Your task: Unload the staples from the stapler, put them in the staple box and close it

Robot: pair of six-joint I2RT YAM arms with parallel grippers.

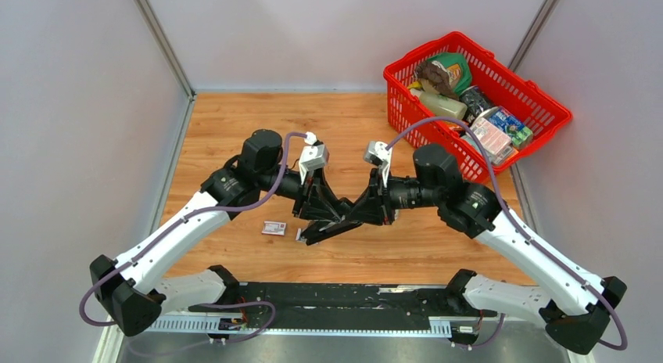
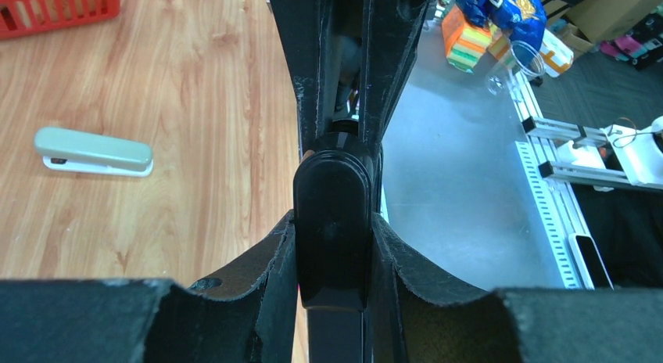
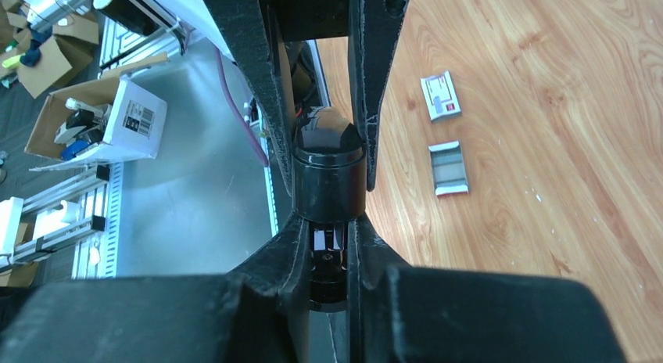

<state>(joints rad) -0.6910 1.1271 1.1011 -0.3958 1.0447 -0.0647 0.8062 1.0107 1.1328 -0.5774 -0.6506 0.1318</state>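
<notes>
The black stapler (image 1: 331, 227) is held in the air between both grippers, over the middle of the table. My left gripper (image 1: 319, 216) is shut on it; in the left wrist view its glossy black body (image 2: 332, 222) sits tight between my fingers (image 2: 274, 277). My right gripper (image 1: 361, 213) is shut on the other end (image 3: 328, 183), with silvery metal showing inside (image 3: 328, 239). A small open grey box tray (image 3: 449, 167) lies on the wood beside the stapler, and it also shows in the top view (image 1: 299, 235).
A small white-and-red box (image 1: 274, 228) lies left of the tray. A pale green stapler lies on the wood. A red basket (image 1: 547, 105) full of groceries stands at the back right. The table's metal front edge (image 1: 328, 296) is close below.
</notes>
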